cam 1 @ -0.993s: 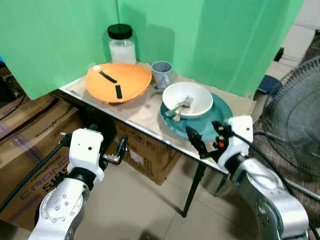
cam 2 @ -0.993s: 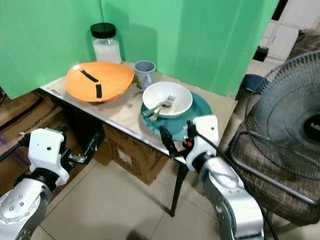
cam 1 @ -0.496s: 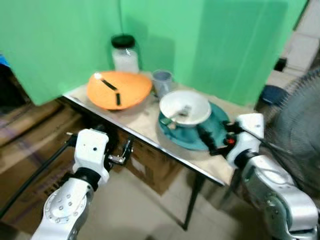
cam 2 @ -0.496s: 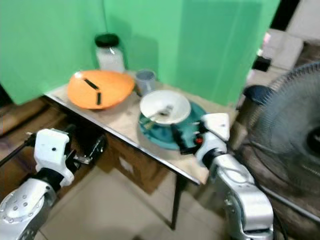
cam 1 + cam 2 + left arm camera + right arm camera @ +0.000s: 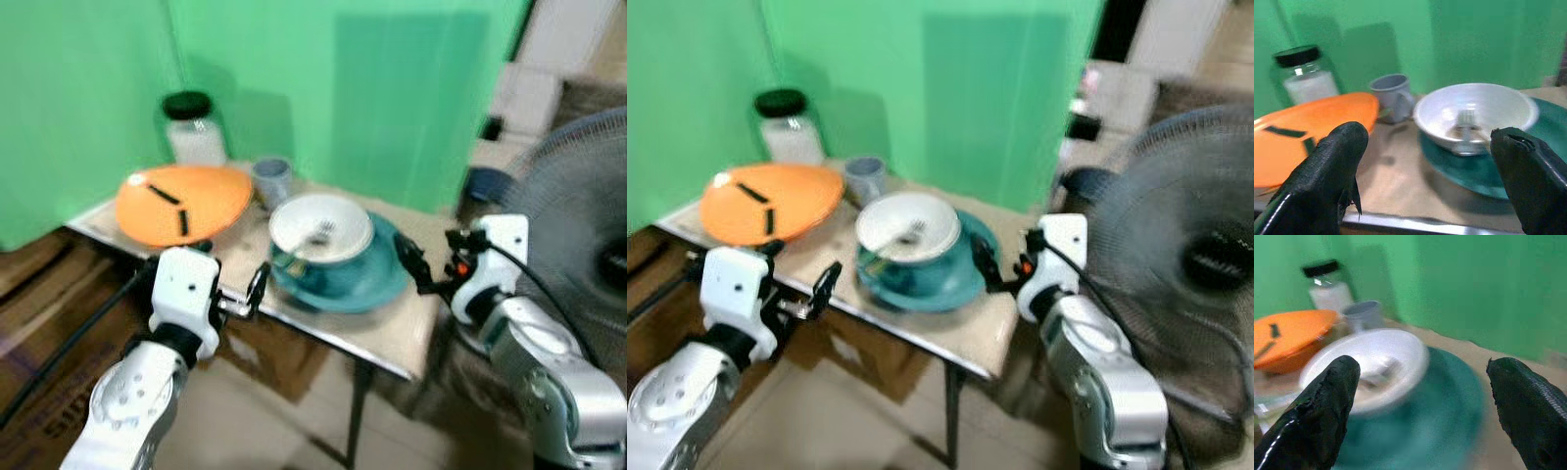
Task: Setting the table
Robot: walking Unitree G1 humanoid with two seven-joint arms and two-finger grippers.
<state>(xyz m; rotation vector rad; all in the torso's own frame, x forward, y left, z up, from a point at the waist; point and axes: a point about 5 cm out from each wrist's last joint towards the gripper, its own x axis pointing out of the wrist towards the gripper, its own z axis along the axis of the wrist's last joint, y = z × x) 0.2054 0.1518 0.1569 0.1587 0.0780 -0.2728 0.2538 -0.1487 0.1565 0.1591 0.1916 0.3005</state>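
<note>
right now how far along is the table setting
Early. On the table: the white bowl with a fork in it sits on the teal plate. In hand: nothing; the left gripper at the table's front edge and the right gripper beside the plate are both open. Left: the orange plate, mug and jar stay bunched at the back.
</note>
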